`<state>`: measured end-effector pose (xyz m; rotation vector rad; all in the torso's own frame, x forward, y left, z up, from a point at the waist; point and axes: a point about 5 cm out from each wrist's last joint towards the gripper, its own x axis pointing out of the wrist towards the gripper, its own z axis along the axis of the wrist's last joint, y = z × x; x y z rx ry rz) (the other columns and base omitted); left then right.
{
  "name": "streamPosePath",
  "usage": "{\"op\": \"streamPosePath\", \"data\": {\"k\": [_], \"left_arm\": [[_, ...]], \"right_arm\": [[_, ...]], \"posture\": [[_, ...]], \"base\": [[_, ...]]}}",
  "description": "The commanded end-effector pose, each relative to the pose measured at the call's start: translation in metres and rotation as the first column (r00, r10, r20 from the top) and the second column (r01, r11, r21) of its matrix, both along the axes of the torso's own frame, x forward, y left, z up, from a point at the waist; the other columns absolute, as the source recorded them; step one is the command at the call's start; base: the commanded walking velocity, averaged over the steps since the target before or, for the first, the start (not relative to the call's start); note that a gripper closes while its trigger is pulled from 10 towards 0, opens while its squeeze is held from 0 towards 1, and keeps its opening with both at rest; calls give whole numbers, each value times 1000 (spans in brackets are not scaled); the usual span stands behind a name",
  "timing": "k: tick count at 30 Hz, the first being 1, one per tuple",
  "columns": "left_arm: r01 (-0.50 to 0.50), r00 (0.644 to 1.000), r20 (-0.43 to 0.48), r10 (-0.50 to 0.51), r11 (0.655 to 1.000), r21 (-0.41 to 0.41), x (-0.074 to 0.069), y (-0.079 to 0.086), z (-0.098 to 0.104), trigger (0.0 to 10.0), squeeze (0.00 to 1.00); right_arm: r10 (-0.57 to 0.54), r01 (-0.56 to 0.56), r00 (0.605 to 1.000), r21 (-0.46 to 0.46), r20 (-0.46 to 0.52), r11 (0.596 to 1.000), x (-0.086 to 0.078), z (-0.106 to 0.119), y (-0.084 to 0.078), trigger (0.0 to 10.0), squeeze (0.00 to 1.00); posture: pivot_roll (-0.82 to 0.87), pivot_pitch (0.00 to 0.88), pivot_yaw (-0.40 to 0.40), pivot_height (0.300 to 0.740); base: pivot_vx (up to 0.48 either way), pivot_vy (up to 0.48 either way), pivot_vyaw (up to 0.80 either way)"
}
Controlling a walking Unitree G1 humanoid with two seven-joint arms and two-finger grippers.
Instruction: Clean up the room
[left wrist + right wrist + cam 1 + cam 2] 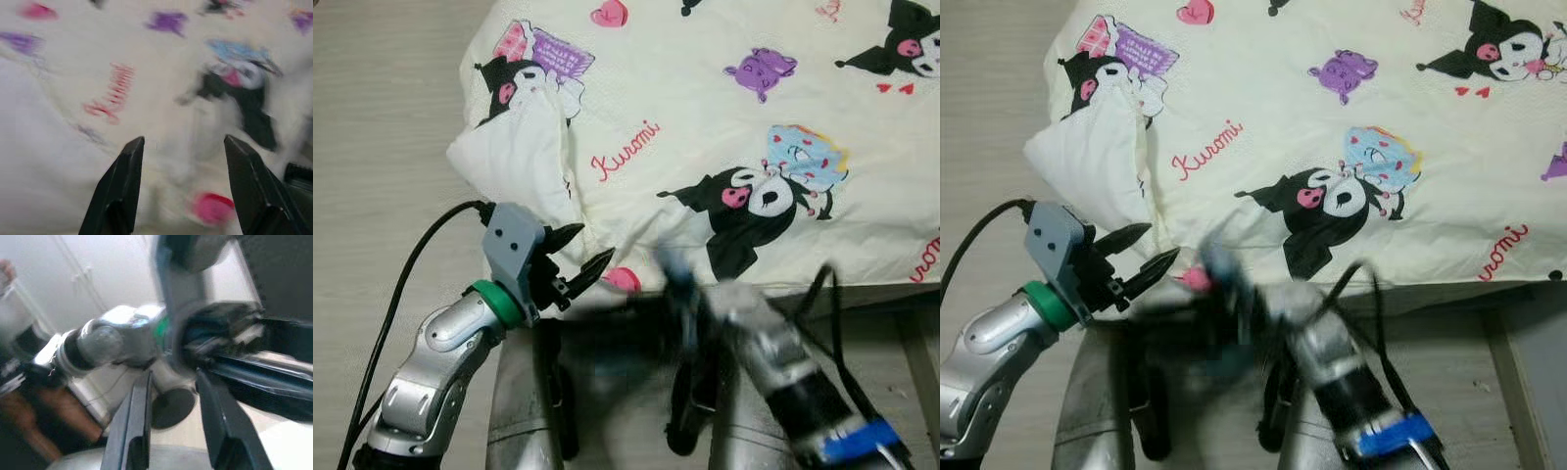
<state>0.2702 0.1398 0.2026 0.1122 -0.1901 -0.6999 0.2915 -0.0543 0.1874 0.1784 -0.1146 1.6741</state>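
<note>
Fingers of left gripper [581, 257] apart, tips just at near-left edge of the printed quilt [724, 117], prob. lined up to pinch that edge. Right gripper [171, 431] fingers apart, holding nothing, blurred, low centre near quilt's near edge. Quilt spread centre-far. Wood floor [372, 147] left. Left arm's cable [411, 264] nearby; no obstruction seen.

Floor: pale wood-look boards [382, 117] ran along the left side, under soft, even light.
Bed frame: a light wooden rail [920, 333] showed at lower right, below the bedding's edge.
Wall: in the right wrist view, a pale surface [112, 264] stood behind, blurred.
</note>
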Motion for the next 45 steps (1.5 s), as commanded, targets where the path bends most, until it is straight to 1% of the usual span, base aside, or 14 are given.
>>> {"op": "streamPosePath", "data": {"k": [1,3,5,6,7,15,16,19,20,24,31,37,39,45], "left_arm": [[23,998,-62,-22,1000,13,-4,-4,-16,10000,0],[0,999,-47,1,1000,11,-1,-3,-14,10000,0],[-63,998,-10,63,998,19,9,-1,-9,10000,0],[-63,998,-10,63,998,19,9,-1,-9,10000,0],[-93,996,5,93,996,10,12,1,-7,10000,0],[-146,989,17,146,989,22,16,7,-6,10000,0],[-154,988,16,153,988,31,21,5,-8,10000,0],[-156,988,21,155,987,47,26,2,-9,10000,0],[-184,983,34,182,980,74,42,-8,-12,10000,0],[-209,977,52,205,973,99,65,-26,-15,10000,0],[-178,984,46,173,966,187,86,-52,-26,10000,0],[-173,985,78,155,893,417,96,-59,-42,10000,0],[-228,974,115,198,827,513,104,-46,-40,10000,0],[-349,937,185,297,758,552,112,-11,-21,10000,0]], "right_arm": [[-53,55,996,22,-75,998,2,-10,-5,10000,0],[-145,146,988,10,-60,989,13,-9,-9,10000,0],[-505,510,860,-116,70,852,48,-18,-21,10000,0],[-505,510,860,-116,70,852,48,-18,-21,10000,0],[-604,620,785,-153,139,770,57,-24,-27,10000,0],[-740,756,654,-152,158,636,65,-32,-36,10000,0],[-807,818,575,-110,131,565,69,-30,-42,10000,0],[-851,859,512,-81,115,506,72,-28,-47,10000,0],[-903,907,421,-43,85,419,75,-25,-57,10000,0],[-949,949,314,24,27,314,77,-21,-70,10000,0],[-940,931,339,126,42,342,74,-14,-61,10000,0],[-929,920,363,133,68,369,70,-16,-54,10000,0],[-929,919,364,136,72,371,70,-16,-54,10000,0],[-930,918,361,148,74,368,70,-16,-55,10000,0]], "posture": [[218,402,40,564],[220,400,40,564],[210,398,45,564],[210,398,45,564],[212,399,47,564],[221,398,41,564],[221,398,41,564],[215,400,30,564],[197,398,37,564],[191,398,37,564],[175,399,47,564],[175,405,49,564],[176,411,52,564],[186,412,61,564]], "base": [[0,0,0],[0,0,0],[0,0,0],[0,0,0],[0,0,0],[0,0,0],[0,0,0],[0,0,0],[0,0,0],[0,0,0],[0,0,0],[0,0,0],[0,0,0],[0,0,0]]}}
